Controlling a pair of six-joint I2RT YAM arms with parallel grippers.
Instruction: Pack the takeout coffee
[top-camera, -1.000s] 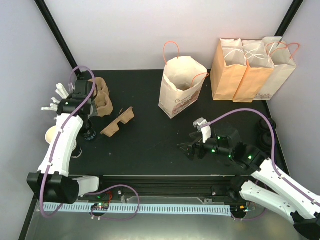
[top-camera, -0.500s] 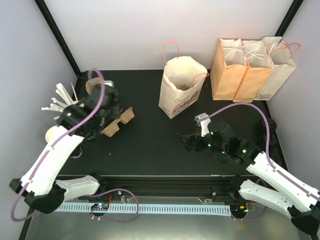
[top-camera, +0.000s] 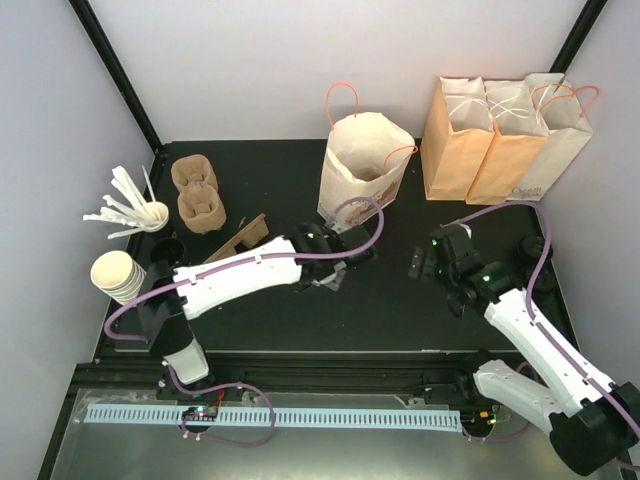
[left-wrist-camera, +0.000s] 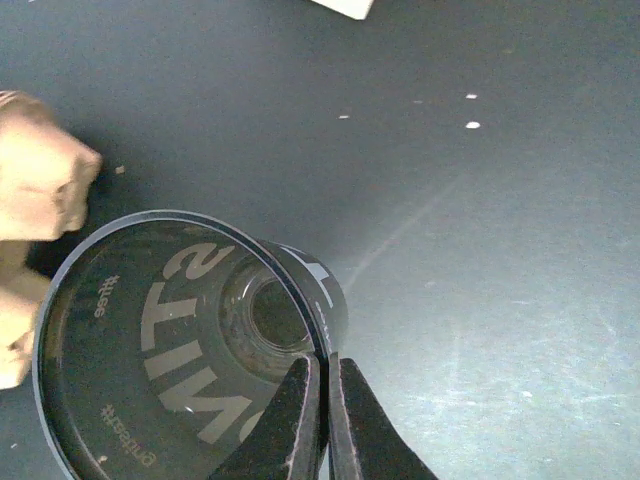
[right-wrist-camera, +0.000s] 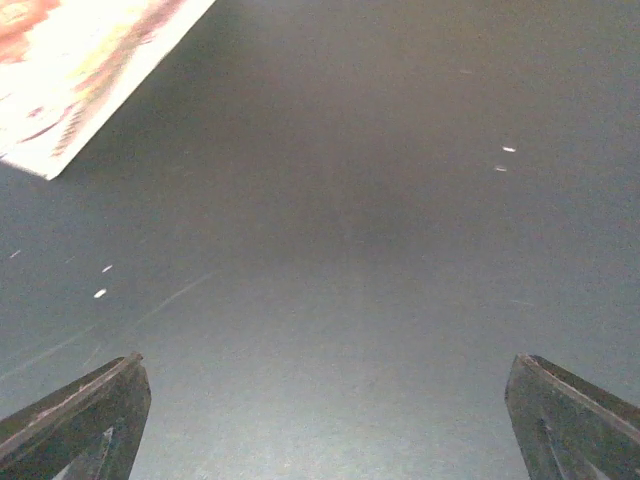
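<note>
My left gripper is shut on the rim of the takeout coffee, a small black cup with pale lettering. Its open mouth faces the left wrist camera and I see no lid on it. In the top view the left gripper reaches to the table's middle, just in front of the open paper bag; the cup hardly shows there against the black table. My right gripper hangs open to the right of it. The right wrist view shows that gripper spread wide over bare table.
Three paper bags stand at the back right. Brown cup carriers and a flat carrier lie at the left, with a stack of white cups and a cup of cutlery. Black lids sit at the right edge.
My left arm has swung from the far left by the carriers to the middle in front of the open bag. The right arm has drawn back to the right.
</note>
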